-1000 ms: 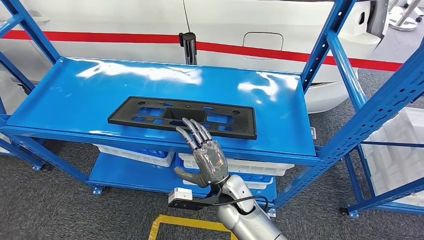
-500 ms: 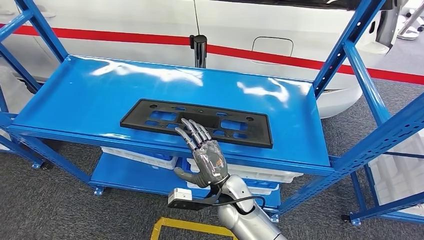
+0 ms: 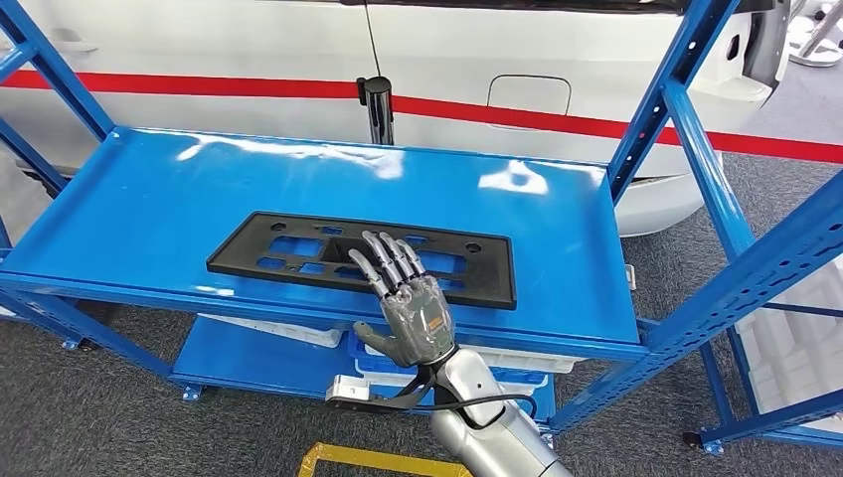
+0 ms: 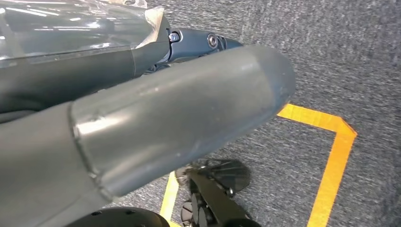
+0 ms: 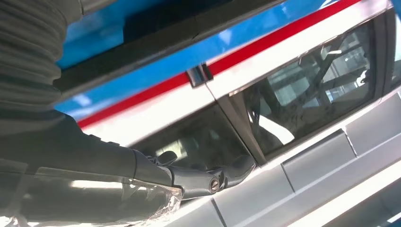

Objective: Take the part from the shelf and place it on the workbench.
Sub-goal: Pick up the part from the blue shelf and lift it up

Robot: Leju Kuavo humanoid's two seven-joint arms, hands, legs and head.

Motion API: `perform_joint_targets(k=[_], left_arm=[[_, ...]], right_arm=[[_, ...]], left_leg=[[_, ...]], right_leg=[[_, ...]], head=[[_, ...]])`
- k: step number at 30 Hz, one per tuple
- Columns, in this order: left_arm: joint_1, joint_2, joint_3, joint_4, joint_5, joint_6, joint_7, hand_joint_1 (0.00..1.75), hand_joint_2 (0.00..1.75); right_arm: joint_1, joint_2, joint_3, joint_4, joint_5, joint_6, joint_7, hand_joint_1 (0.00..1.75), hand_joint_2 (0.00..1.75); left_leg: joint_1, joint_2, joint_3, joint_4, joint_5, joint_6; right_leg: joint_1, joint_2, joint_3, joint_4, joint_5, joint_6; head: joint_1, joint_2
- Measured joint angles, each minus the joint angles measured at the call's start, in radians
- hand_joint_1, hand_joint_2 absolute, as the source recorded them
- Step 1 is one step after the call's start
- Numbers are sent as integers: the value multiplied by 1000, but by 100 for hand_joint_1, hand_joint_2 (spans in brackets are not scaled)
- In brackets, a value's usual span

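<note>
- Robot hand [image 3: 413, 308], the right one, reaches with fingers spread, holding nothing.
- Beneath its fingers, flat black perforated plastic part [image 3: 298, 250] lies on glossy blue metal shelf [image 3: 149, 209].
- Grasp, lift, tabletop delivery remain.

On the blue shelf [image 3: 149, 214]: one black part [image 3: 278, 248]. Beneath the shelf: two white bins [image 3: 263, 329]. Behind the shelf: one white car [image 3: 557, 60]. One robot hand [image 3: 413, 313].

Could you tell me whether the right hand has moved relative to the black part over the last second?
Yes. The right hand has advanced farther over the black part, toward the back of the shelf; its fingers cover more of it.
</note>
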Motion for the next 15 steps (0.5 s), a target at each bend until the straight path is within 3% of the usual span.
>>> perform_joint_targets(k=[2, 3, 7, 9, 12, 13, 14, 15], left_arm=[[-1, 1, 2, 0, -2, 0, 0, 0, 0], [-1, 1, 3, 0, -4, 0, 0, 0, 0], [-3, 1, 3, 0, -10, -3, 1, 0, 0], [-4, 1, 3, 0, -12, -4, 1, 0, 0], [-6, 1, 3, 0, -13, -5, 2, 0, 0], [-6, 0, 3, 0, -13, -6, 2, 0, 0], [-5, 0, 3, 0, -15, -7, 3, 0, 0], [-5, -1, 3, 0, -16, -9, 3, 0, 0]], right_arm=[[0, 5, -7, 0, 40, -4, 8, 0, 175], [1, 7, -11, 0, 49, -4, 9, 0, 175], [7, 15, -25, -6, 63, -5, 10, 0, 175], [8, 17, -30, -9, 60, -5, 9, 0, 175], [19, 16, -36, -10, 55, -5, 6, 0, 175], [23, 15, -38, -10, 53, -5, 5, 0, 175], [25, 15, -39, -10, 51, -5, 4, 0, 175], [26, 15, -40, -10, 50, -5, 3, 0, 175]], left_leg=[[-4, 0, 58, -129, 60, 12], [-6, 0, 72, -162, 68, 16], [-10, 1, 84, -187, 69, 37], [-5, 3, 93, -198, 73, 47], [-6, 2, 96, -199, 69, 52], [-5, 1, 97, -199, 68, 50], [-4, 0, 100, -198, 66, 48], [-3, -2, 103, -198, 63, 44]], right_leg=[[5, 3, 6, 0, -7, 5], [7, 3, 7, 1, -10, 9], [8, 2, -2, 10, -21, 28], [7, 0, -39, 86, -57, 29], [2, 0, -144, 280, -123, 32], [-1, 0, -157, 297, -120, 40], [-4, 0, -148, 269, -100, 51], [-8, -2, -120, 206, -70, 62]], head=[[1, 0], [1, 0], [1, 0], [2, 0], [3, 0], [3, 0], [3, 0], [3, 0]])
